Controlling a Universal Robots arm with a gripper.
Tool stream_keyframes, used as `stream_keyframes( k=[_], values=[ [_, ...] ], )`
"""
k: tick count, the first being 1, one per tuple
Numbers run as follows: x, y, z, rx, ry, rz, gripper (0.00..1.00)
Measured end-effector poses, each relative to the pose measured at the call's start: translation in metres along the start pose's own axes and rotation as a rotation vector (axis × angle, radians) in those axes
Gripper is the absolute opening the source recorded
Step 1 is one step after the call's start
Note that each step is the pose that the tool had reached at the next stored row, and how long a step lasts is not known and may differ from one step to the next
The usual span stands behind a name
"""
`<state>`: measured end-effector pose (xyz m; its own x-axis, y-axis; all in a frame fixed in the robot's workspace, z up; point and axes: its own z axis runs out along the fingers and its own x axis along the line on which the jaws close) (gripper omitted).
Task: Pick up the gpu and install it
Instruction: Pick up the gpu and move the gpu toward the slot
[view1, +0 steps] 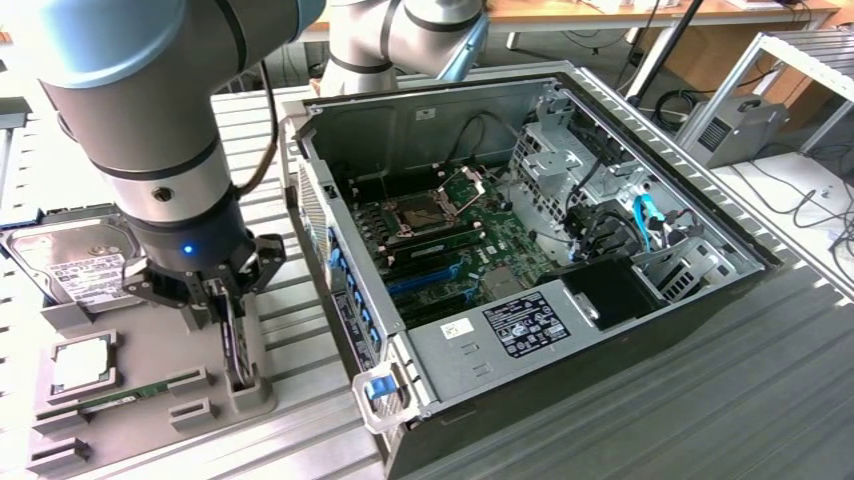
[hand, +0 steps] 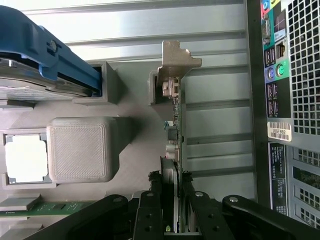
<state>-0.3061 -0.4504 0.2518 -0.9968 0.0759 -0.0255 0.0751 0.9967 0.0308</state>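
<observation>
The gpu (view1: 239, 348) stands edge-on in a slot of the grey holder tray (view1: 140, 340), at the exterior view's left. It looks like a thin dark card. My gripper (view1: 228, 312) has come straight down over its near end. In the wrist view the silver end bracket (hand: 176, 59) is at the far end of the gpu (hand: 174, 117). My gripper (hand: 171, 212) has its black fingers (hand: 150, 205) pressed against both faces of the card. The card still sits in the tray slot.
The open computer case (view1: 441, 355) lies just beside the tray, motherboard (view1: 447, 245) facing up; its rear panel (hand: 292, 75) is close to the card. The tray also carries a hard drive (view1: 74, 262), a CPU (view1: 83, 365) and a RAM stick (view1: 123, 400).
</observation>
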Motion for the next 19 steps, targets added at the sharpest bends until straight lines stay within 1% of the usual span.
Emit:
stream_keyframes(
  k=[19],
  values=[
    [-0.0002, 0.0003, -0.0090, 0.0000, 0.0000, 0.000, 0.26]
  ],
)
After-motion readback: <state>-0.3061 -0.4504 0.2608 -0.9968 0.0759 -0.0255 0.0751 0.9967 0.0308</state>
